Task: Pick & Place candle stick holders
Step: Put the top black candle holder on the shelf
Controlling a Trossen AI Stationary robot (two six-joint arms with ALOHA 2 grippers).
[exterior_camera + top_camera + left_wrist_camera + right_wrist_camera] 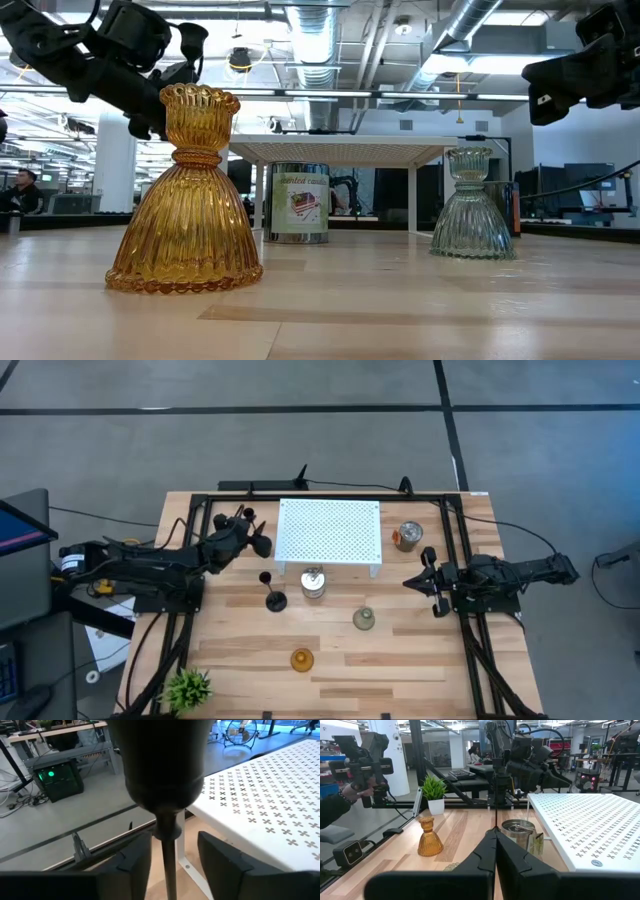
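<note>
One black candle stick holder stands just left of the white rack, and its slim stem rises between the fingers of my left gripper. The gripper is open and level, with a gap showing on each side of the stem. The holder's base is hidden. From above, the same holder shows at my left gripper. A second black holder stands on its disc base on the table. The pale-green glass holder and the amber one stand nearer the front. My right gripper waits shut at the right.
A white perforated rack stands at the far middle. A tin can sits in front of it and an orange jar to its right. A small potted plant is at the near left corner. A person's hand shows beyond the table.
</note>
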